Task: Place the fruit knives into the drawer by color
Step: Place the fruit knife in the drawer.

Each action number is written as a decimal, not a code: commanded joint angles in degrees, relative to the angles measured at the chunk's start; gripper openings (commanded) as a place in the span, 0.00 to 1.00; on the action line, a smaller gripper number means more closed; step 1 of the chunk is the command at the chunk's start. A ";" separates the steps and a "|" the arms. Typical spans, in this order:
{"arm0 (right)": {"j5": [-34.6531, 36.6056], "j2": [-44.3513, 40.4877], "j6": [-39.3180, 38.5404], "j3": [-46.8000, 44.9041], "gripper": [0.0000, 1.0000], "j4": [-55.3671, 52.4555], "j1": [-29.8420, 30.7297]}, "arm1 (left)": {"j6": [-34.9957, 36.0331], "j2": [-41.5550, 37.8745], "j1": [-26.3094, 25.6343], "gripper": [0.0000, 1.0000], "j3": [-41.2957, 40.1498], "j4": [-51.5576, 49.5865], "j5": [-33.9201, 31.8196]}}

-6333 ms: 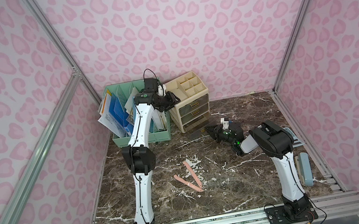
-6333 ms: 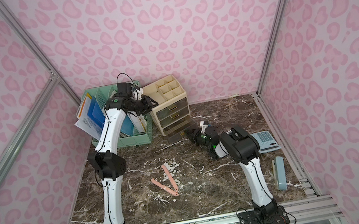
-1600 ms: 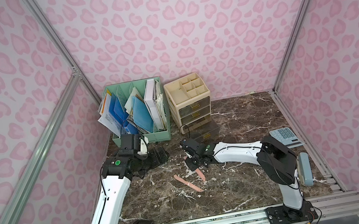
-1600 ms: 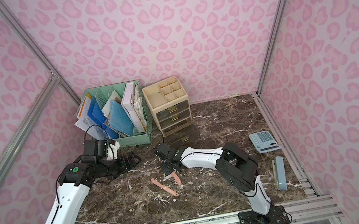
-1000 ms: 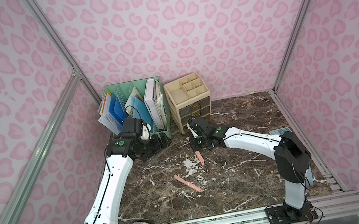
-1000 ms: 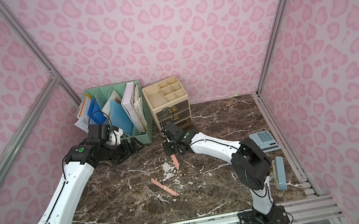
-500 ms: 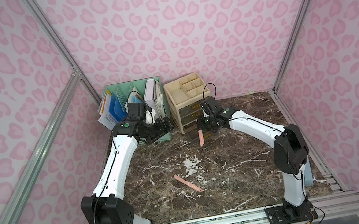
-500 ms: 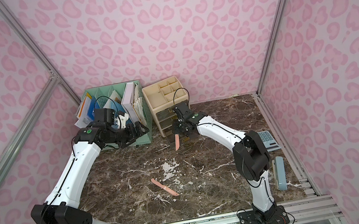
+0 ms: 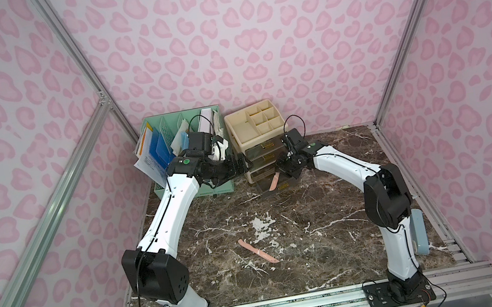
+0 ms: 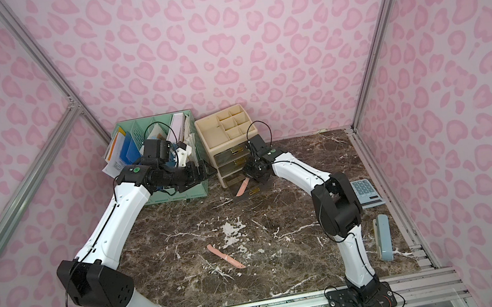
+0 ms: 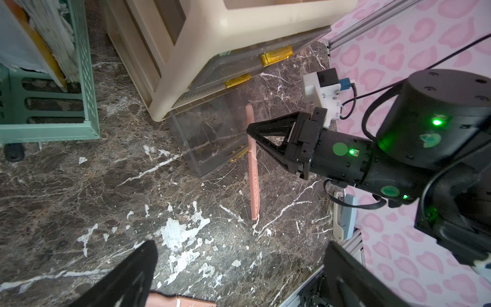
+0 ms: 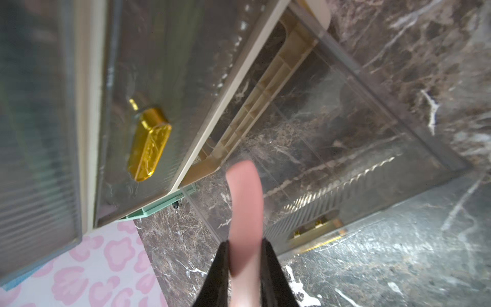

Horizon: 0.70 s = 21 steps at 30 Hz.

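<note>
A pink fruit knife (image 9: 274,182) hangs tip-down over the pulled-out clear bottom drawer (image 9: 263,189) of the cream drawer unit (image 9: 255,125). My right gripper (image 9: 287,167) is shut on its upper part. In the right wrist view the knife (image 12: 245,202) sticks out between the black fingers (image 12: 220,263), above the drawer (image 12: 332,148). The left wrist view shows the same held knife (image 11: 253,170) and the right gripper (image 11: 249,130). A second pink knife (image 9: 258,251) lies on the marble mid-table. My left gripper (image 9: 244,165) stands open and holds nothing, just left of the drawer unit.
A mint file rack (image 9: 183,131) full of papers stands left of the drawer unit, right behind my left arm. A calculator (image 10: 366,191) and a grey-blue oblong object (image 10: 383,236) lie along the right edge. Pink patterned walls close in on three sides.
My right gripper carried the pink knife from mid-table back to above the open drawer. The left arm swung back toward the drawer unit, still open. The other pink knife stayed put.
</note>
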 commanded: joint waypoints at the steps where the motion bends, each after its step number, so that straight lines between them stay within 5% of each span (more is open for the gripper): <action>1: -1.10 1.00 5.01 0.94 0.19 -0.07 -0.22 | 1.65 0.44 0.02 0.99 0.22 1.09 1.17; 13: -0.49 6.73 9.01 6.14 0.20 -1.83 -2.21 | 2.00 1.28 -0.09 0.99 0.61 1.82 1.96; 21: -2.15 10.88 8.96 10.57 0.29 -3.04 -2.85 | 1.91 1.37 -0.06 0.99 0.69 1.98 1.96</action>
